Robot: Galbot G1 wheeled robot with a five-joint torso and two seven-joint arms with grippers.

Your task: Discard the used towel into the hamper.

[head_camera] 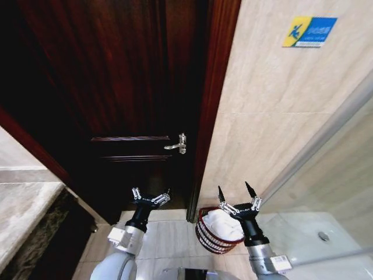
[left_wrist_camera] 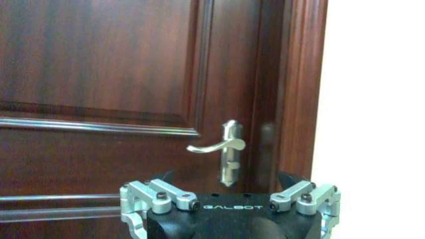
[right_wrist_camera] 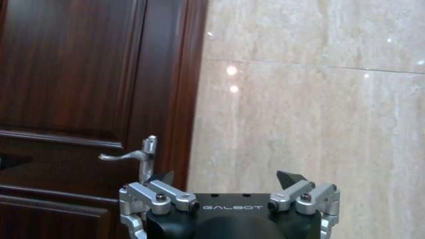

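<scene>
Left gripper (head_camera: 151, 195): black wrist body, silver metal linkage bars, dark pointed jaws. Forearm behind it goes from a black collar to a white block, then a rounded grey shell. Right gripper (head_camera: 237, 193): same build, black body, silver links, black tapered jaws; its grey forearm carries a small white label with red marking. Both wrist views show the gripper base: black housing lettered "GALBOT" in pale print, flanked by silver brackets with dark screw heads and small holes above the lettering.
</scene>
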